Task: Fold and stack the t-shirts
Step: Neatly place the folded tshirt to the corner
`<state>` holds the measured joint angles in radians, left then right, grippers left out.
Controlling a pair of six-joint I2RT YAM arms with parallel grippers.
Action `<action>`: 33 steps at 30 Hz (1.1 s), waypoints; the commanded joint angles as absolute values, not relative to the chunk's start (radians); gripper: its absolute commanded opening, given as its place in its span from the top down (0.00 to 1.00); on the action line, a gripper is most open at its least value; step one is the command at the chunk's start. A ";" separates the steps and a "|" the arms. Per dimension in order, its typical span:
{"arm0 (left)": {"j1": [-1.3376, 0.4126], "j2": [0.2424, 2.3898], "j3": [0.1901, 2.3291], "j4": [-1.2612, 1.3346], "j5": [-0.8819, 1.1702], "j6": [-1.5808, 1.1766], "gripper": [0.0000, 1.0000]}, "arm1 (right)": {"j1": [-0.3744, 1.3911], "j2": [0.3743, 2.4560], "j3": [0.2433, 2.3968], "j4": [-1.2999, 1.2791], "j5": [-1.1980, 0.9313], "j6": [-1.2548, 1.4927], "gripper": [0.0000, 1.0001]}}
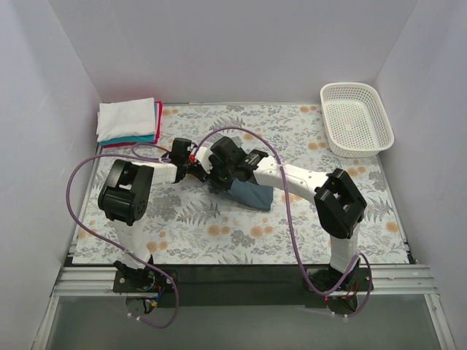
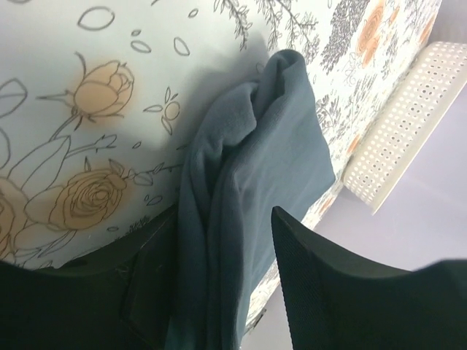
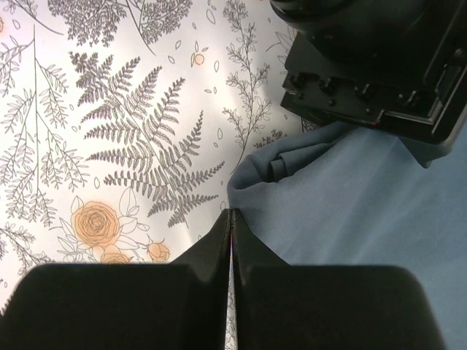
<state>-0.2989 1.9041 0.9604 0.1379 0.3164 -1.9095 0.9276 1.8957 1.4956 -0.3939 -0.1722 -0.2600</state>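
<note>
1. Table (image 1: 190, 240): floral cover, carries all items. Both arms reach in over its middle.
2. Slate-blue t-shirt (image 1: 252, 195): not yet folded. It lies bunched in a heap directly under and between both grippers, and most of the cloth trails toward the right arm's side.
   - Handling (judged): soft, light, limp. No stiffness, so it sags and drags if lifted at one pt. Low slip on the table cover, not fragile.
   - Best hold (judged): two separate pts on a hem or the shoulders, so the cloth spreads flat. A grab at the bunched middle gives a rope, not a panel.
3. Basket (image 1: 356, 118): white mesh, well apart, beyond and to the right of the right gripper. Nothing seen in it.
4. Folded stack (image 1: 129, 120): white tee on top, teal and red edges below. It sits beyond and left of the left gripper, apart from it.
5. Left gripper (image 2: 225, 215): fingers part-way closed around, but not yet gripping, a thick rolled fold of the slate-blue t-shirt. The cloth lies in the gap between the fingers. Grip is closing on the bunch, not a clean edge.
6. Right gripper (image 3: 230, 213): fingers pressed together, tip at the shirt's near edge and just beside the left gripper's body. No cloth seen between the fingers, and contact at the tip cannot be confirmed.
7. Progress (judged): stack started, this shirt outstanding. It needs spreading before any fold.
</note>
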 commanded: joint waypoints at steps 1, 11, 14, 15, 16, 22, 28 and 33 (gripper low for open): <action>-0.305 1.947 0.985 0.012 0.203 -1.873 0.50 | 0.928 1.908 1.555 -0.364 -0.190 -0.227 0.99; -0.327 1.968 1.014 0.009 0.189 -1.833 0.63 | 0.928 1.936 1.601 -0.353 -0.204 -0.201 0.99; -0.333 1.964 1.042 0.006 0.170 -1.795 0.83 | 0.928 1.957 1.632 -0.353 -0.192 -0.195 0.99; -0.333 1.956 1.048 0.006 0.155 -1.751 0.90 | 0.928 1.962 1.640 -0.353 -0.187 -0.193 0.99; -0.333 1.953 1.061 -0.023 0.144 -1.731 1.00 | 0.925 1.970 1.652 -0.353 -0.187 -0.193 0.99; -0.331 1.893 1.092 -0.055 0.037 -1.471 1.00 | 0.881 1.921 1.628 -0.370 -0.187 -0.170 0.24; -0.311 1.899 1.222 -0.115 -0.145 -1.107 1.00 | 0.789 1.784 1.510 -0.370 -0.213 -0.184 0.02; -0.262 1.963 1.438 -0.171 -0.248 -0.875 1.00 | 0.743 1.703 1.415 -0.388 -0.204 -0.222 0.02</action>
